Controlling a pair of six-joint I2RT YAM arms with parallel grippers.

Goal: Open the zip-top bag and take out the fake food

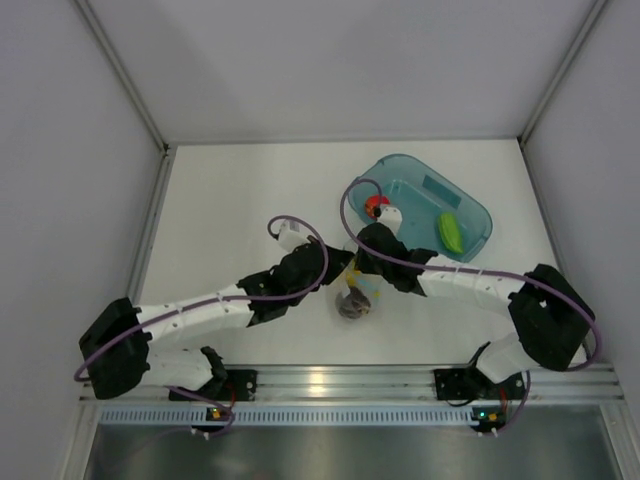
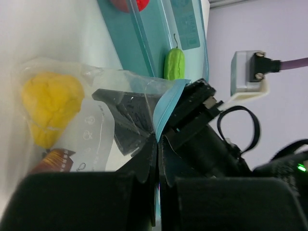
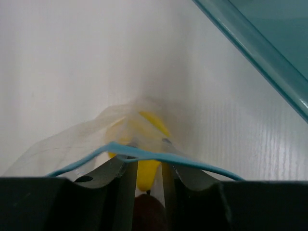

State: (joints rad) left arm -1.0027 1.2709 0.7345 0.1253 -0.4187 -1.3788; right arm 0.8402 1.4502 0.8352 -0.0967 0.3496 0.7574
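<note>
The clear zip-top bag point(image 1: 352, 290) point(image 2: 94, 130) lies on the table between both arms. My left gripper point(image 2: 158, 139) point(image 1: 338, 263) is shut on the bag's light blue zip strip point(image 2: 166, 108) and holds one lip up. My right gripper point(image 3: 147, 144) point(image 1: 360, 272) reaches through the open mouth, past the blue strip point(image 3: 192, 163), with its fingers point(image 2: 127, 120) inside the bag. They are slightly apart, short of the yellow fake food piece point(image 3: 147, 171) point(image 2: 50, 103). A dark maroon piece point(image 2: 53, 161) point(image 1: 352, 306) lies in the bag too.
The teal translucent tray point(image 1: 425, 195) point(image 2: 144, 38) point(image 3: 255, 48) stands at the back right, close to the bag. A red piece point(image 1: 377, 207) point(image 2: 130, 4) and a green oblong piece point(image 1: 450, 232) point(image 2: 174, 63) lie in it. Grey walls enclose the white table.
</note>
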